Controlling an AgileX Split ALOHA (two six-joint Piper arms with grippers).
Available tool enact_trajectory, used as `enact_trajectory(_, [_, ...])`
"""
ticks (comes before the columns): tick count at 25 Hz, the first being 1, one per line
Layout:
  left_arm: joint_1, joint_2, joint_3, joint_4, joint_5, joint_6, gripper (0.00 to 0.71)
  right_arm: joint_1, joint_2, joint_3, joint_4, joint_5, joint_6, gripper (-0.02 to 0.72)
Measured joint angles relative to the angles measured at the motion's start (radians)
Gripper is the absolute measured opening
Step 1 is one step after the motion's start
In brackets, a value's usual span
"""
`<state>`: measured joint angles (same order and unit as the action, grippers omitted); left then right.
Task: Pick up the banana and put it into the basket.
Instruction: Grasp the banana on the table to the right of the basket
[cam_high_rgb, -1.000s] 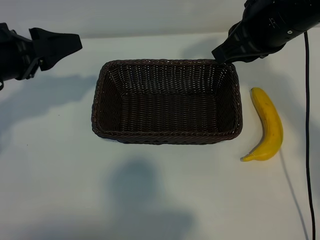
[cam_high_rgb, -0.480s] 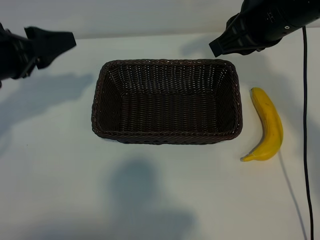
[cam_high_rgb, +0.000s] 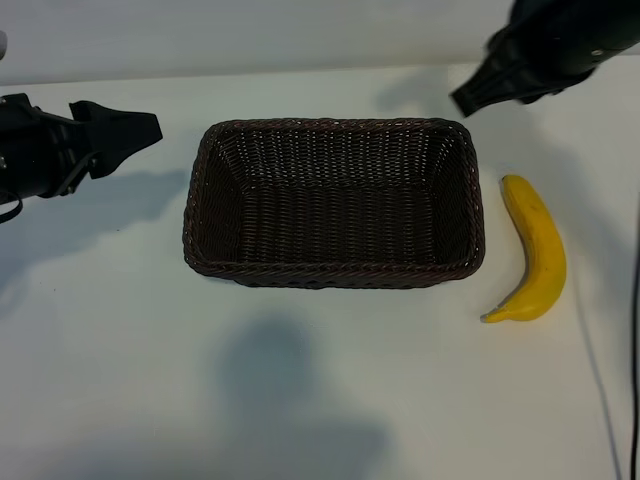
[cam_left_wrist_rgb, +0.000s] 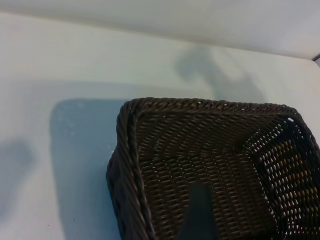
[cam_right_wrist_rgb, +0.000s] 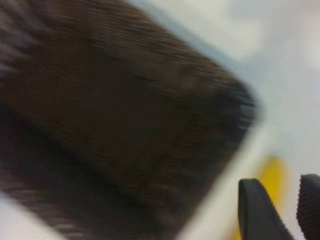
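Desk (cam_high_rgb: 120, 350) carries the basket (cam_high_rgb: 333, 203) — empty. Banana (cam_high_rgb: 535, 250) lies on the desk just right of it. Right end effector (cam_right_wrist_rgb: 274, 205) above the basket's far right corner, fingers part-open, nothing held; left end effector (cam_high_rgb: 135, 130) wide apart — left of the basket.

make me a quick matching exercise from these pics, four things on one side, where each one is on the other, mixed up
Things:
1. banana
2. basket
3. left gripper
4. right gripper

Places, as the exterior view shows them:
a. middle of the table, nothing in it
b. above the basket's far right corner
c. on the table right of the basket
d. off the basket's left end, open

Pairs: 1-c, 2-a, 3-d, 4-b
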<state>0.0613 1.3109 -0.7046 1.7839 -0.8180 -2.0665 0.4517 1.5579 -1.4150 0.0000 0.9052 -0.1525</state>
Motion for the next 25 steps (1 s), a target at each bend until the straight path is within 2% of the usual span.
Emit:
enact_trajectory(2, [0.0, 0.0, 0.0, 0.0, -0.007, 0.0, 0.61, 0.0, 0.0, 0.0, -0.133, 0.033, 0.061, 0.282])
enact_trajectory(4, [0.0, 0.0, 0.0, 0.0, -0.014, 0.0, 0.61, -0.011, 0.0, 0.0, -0.233, 0.087, 0.105, 0.372])
enact_trajectory(8, [0.0, 0.0, 0.0, 0.0, -0.017, 0.006, 0.61, -0.05, 0.014, 0.0, -0.288, 0.186, 0.127, 0.651])
enact_trajectory(10, [0.0, 0.0, 0.0, 0.0, -0.019, 0.008, 0.61, -0.068, 0.039, 0.0, -0.306, 0.224, 0.152, 0.704])
enact_trajectory(12, [0.0, 0.0, 0.0, 0.0, -0.019, 0.012, 0.61, -0.082, 0.071, 0.0, -0.314, 0.253, 0.177, 0.712])
enact_trajectory(15, [0.0, 0.0, 0.0, 0.0, -0.019, 0.013, 0.61, -0.089, 0.123, 0.0, -0.317, 0.263, 0.206, 0.691])
enact_trajectory(18, [0.0, 0.0, 0.0, 0.0, -0.019, 0.015, 0.61, -0.089, 0.179, 0.0, -0.287, 0.254, 0.215, 0.664])
enact_trajectory(23, [0.0, 0.0, 0.0, 0.0, -0.019, 0.015, 0.61, -0.11, 0.274, 0.0, -0.17, 0.206, 0.212, 0.657])
enact_trajectory(24, [0.0, 0.0, 0.0, 0.0, -0.019, 0.015, 0.61, -0.135, 0.31, 0.0, -0.116, 0.191, 0.193, 0.655])
enact_trajectory(25, [0.0, 0.0, 0.0, 0.0, -0.019, 0.015, 0.61, -0.147, 0.323, 0.0, -0.09, 0.186, 0.181, 0.655])
